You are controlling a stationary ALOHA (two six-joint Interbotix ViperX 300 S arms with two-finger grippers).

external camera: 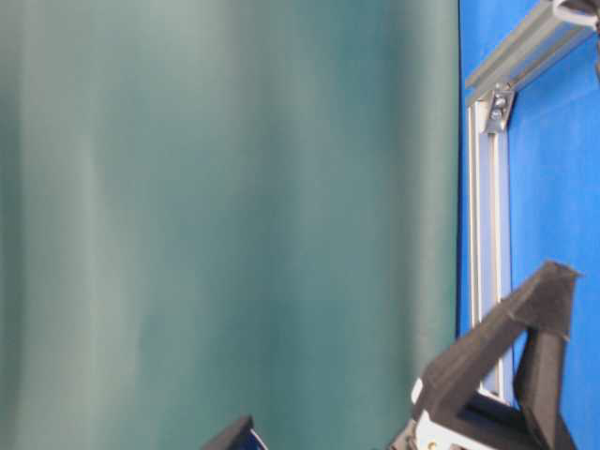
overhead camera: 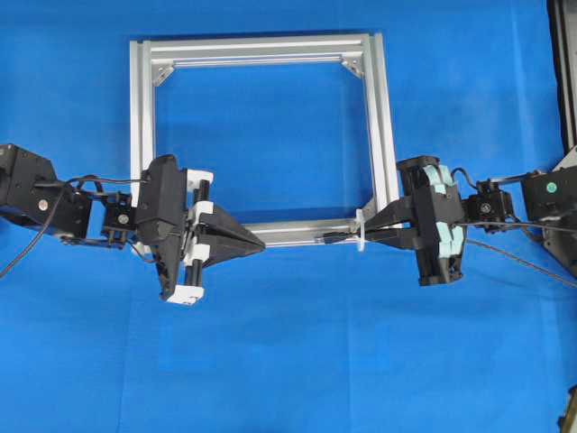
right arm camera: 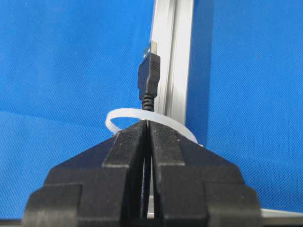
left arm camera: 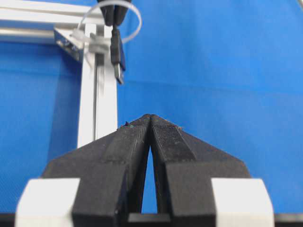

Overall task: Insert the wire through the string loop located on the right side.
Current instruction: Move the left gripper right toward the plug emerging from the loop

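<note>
Thin black wire (right arm camera: 148, 85), ending in a small boxy plug with a metal tip, poking through the white string loop (right arm camera: 124, 115) at the frame's lower right corner. Clamped just behind the plug by the right gripper (right arm camera: 148, 126), fingers closed on it. Loop: flat, glossy, oval band, not seen in full from any view. Frame (overhead camera: 142, 108): square, silver grooved aluminium with triangular corner brackets, lying flat on the blue cloth bench (overhead camera: 288, 361). Left gripper (overhead camera: 257, 244) near the frame's bottom rail, ribbed black fingers pressed together, holding nothing. Table-level view mostly a green curtain (external camera: 225, 206).
</note>
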